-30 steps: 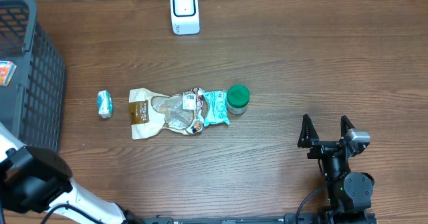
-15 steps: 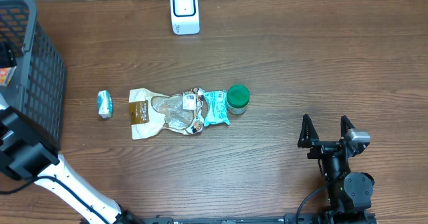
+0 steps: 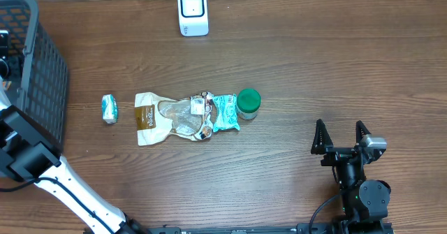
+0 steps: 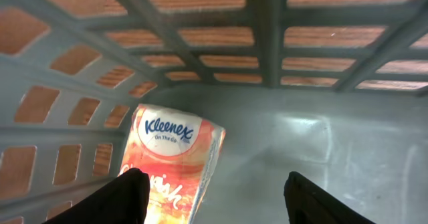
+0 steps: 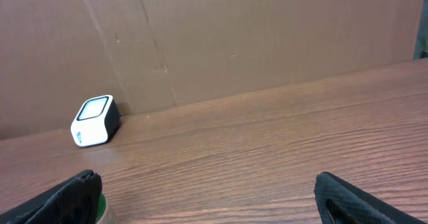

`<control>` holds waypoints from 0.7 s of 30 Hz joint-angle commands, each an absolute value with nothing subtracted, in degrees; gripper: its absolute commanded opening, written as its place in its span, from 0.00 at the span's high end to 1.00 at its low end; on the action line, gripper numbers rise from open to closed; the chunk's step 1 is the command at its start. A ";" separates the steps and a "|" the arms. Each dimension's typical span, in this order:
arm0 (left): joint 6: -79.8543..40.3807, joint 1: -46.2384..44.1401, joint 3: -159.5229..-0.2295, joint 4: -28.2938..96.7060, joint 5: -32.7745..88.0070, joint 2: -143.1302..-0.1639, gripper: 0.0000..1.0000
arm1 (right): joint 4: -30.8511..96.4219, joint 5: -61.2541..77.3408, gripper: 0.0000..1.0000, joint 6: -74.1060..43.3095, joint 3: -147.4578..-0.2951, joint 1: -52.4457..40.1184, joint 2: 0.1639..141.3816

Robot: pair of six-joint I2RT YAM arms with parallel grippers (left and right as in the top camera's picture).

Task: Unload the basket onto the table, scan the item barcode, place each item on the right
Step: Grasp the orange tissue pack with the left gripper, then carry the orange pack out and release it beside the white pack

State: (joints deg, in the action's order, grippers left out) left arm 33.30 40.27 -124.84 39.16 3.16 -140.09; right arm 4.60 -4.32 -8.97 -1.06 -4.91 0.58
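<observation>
Far left first: my arm has reached down from the near corner of the worktop (image 3: 293,59) and over the rim of the grey basket (image 3: 43,73). My left fingers (image 4: 127,197) are now down inside it, so this is the reach for an item. From overhead the orange corner that showed through the basket a second ago is covered by my wrist. The wrist camera shows the Kleenex pack (image 4: 177,160) lying tilted on the basket floor near the mesh wall. It sits just ahead of my left-hand finger, and the other finger is well off to its right. These fingers are apart at a middling spread and hold nothing; the pack is not yet between them, so I judge I need to shift left and drop before closing. Moving right across the worktop, nothing has stirred: the small packet (image 3: 109,109), the brown pouch (image 3: 148,115), the teal packet (image 3: 225,112) and the green-lidded jar (image 3: 248,103) lie in their row. The scanner (image 3: 193,12) waits at the far edge, well apart from the basket, so a long carry comes after the pick. At the right, my right fingers (image 3: 318,137) stand spread to their widest, empty and parked, facing the far wall.
</observation>
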 commanded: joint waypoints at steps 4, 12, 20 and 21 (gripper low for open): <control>31.88 40.99 -125.23 38.92 -2.11 -144.27 0.37 | 4.38 -4.43 0.00 -8.91 -0.47 -4.71 0.16; 26.74 42.57 -125.23 40.10 -1.85 -146.76 0.52 | 4.38 -4.43 0.00 -8.91 -0.47 -4.71 0.16; 22.81 42.35 -125.23 44.23 -1.89 -148.79 0.96 | 4.38 -4.40 0.00 -8.91 -0.47 -4.71 0.16; 22.02 42.35 -125.25 44.56 -1.89 -148.62 0.96 | 4.38 -4.43 0.00 -8.88 -0.47 -4.71 0.16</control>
State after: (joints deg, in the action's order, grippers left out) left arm 26.33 42.15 -126.48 41.58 -2.07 -143.81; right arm 4.58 -4.29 -8.99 -1.06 -4.91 0.58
